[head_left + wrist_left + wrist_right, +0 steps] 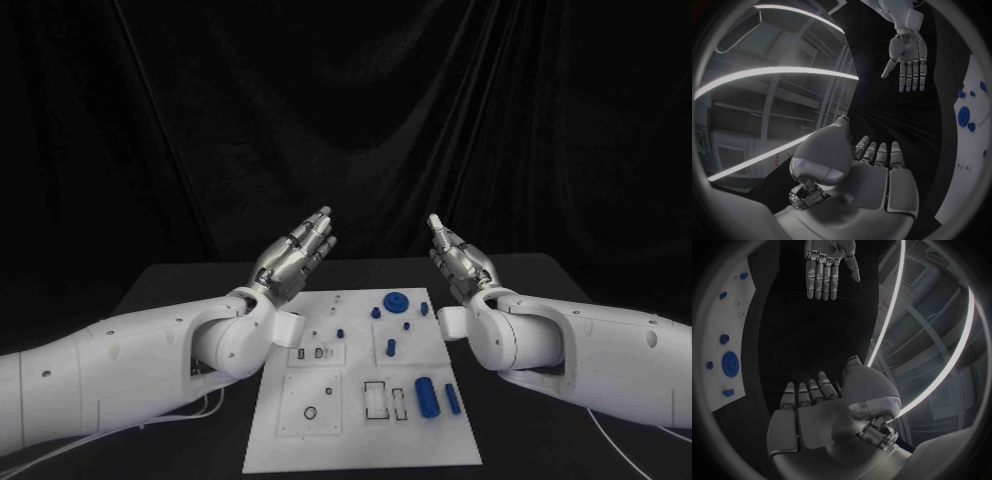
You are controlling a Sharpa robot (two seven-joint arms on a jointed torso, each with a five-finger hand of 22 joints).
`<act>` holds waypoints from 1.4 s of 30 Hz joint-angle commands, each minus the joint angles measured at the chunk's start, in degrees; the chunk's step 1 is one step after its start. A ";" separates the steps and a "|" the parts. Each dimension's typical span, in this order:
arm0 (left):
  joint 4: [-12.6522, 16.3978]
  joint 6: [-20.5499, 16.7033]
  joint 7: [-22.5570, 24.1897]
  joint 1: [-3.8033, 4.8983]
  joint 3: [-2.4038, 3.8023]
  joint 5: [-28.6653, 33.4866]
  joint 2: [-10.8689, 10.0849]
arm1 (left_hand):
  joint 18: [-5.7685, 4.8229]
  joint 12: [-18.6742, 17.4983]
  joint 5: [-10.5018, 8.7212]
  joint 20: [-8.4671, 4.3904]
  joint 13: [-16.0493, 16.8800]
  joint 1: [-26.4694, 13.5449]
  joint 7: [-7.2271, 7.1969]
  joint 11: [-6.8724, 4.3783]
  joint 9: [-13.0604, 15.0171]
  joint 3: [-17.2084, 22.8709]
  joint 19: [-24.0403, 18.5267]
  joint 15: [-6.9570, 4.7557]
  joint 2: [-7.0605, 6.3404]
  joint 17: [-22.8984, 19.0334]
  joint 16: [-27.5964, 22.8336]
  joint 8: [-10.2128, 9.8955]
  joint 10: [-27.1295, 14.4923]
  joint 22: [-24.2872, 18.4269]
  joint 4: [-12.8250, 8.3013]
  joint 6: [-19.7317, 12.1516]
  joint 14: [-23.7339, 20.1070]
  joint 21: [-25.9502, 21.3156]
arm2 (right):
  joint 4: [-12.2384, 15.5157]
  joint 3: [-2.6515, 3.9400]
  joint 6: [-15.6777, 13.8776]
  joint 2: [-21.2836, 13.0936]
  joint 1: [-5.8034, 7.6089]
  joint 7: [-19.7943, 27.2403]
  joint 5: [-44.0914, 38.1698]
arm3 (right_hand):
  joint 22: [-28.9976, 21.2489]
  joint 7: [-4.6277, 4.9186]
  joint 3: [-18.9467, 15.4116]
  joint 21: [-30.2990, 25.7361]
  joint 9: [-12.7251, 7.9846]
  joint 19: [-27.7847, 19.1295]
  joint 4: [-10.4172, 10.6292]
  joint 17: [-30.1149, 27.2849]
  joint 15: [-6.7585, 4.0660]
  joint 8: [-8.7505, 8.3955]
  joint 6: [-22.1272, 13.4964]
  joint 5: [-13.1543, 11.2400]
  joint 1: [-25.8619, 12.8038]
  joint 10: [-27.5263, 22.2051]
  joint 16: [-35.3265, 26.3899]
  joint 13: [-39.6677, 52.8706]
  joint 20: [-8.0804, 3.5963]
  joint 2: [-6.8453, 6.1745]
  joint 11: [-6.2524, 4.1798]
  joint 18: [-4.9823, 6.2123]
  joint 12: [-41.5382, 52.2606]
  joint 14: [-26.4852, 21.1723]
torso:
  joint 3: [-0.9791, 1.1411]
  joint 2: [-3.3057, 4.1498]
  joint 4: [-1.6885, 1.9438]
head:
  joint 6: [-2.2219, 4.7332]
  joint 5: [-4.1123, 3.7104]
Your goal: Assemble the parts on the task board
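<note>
Lying on the task board (274, 440): blue parts (426, 396); both hands' fingers apart, holding nothing.

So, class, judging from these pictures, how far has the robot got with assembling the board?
Nothing looks done: blue parts lie loose on the task board, its outlined slots unfilled. Nothing is in hand: the left hand and right hand are raised beyond the board, fingers straight, empty. All the assembly is left.

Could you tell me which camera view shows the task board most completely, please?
The head view: the whole task board lies flat there with its blue parts. Each wrist view catches just a curved strip of it at the circle's rim.
</note>
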 commanded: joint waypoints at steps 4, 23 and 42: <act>-1.30 14.22 4.26 -0.16 0.03 -1.08 -2.33 | -0.42 -0.81 1.58 1.38 -0.65 2.15 0.16 -0.24 0.43 -1.84 0.44 -2.43 0.49 -0.41 -0.55 0.51 0.23 -0.19 1.36 -0.31 0.67 -0.53 | -0.93 0.04 4.13 0.06 0.21 0.63 -0.58 | -0.06 2.60 -0.85 -0.31 1.30 0.94 0.06 0.13 6.44 2.39 5.28 2.73 3.60 0.40 0.24 1.07 10.65 -1.39 4.56 2.06 3.57 1.73 | -0.06 0.03 -0.02 | -1.65 -1.12; 4.09 13.02 3.15 0.10 0.03 -10.81 -11.65 | -0.25 -0.81 7.26 5.91 -0.65 9.44 3.23 3.12 0.94 -1.52 0.44 1.75 0.06 -0.41 -0.55 1.22 0.23 -0.19 1.07 4.57 0.67 -0.53 | -2.14 0.05 7.25 -3.58 10.38 -11.18 -46.22 | 9.23 7.32 3.51 23.83 2.29 57.20 -6.38 8.37 7.95 8.36 18.77 12.24 24.95 22.38 28.76 3.36 11.09 -5.68 13.36 2.50 29.88 56.16 | -0.58 0.66 -0.31 | -7.67 0.83; 6.13 12.83 3.28 0.31 0.02 -11.34 -13.55 | -0.22 0.12 11.19 7.79 -0.03 13.22 4.04 3.95 1.22 -0.50 0.44 3.78 -0.07 -0.41 -0.55 1.69 1.74 -0.19 0.65 7.33 0.67 -0.53 | -10.81 0.06 22.74 5.84 13.75 -33.36 -112.33 | 34.04 4.03 16.35 53.23 6.16 76.72 -9.51 33.58 -1.83 10.54 37.12 1.23 32.46 45.08 59.67 3.98 1.29 -11.75 6.26 0.89 22.26 79.90 | -2.33 5.31 2.23 | -7.29 0.38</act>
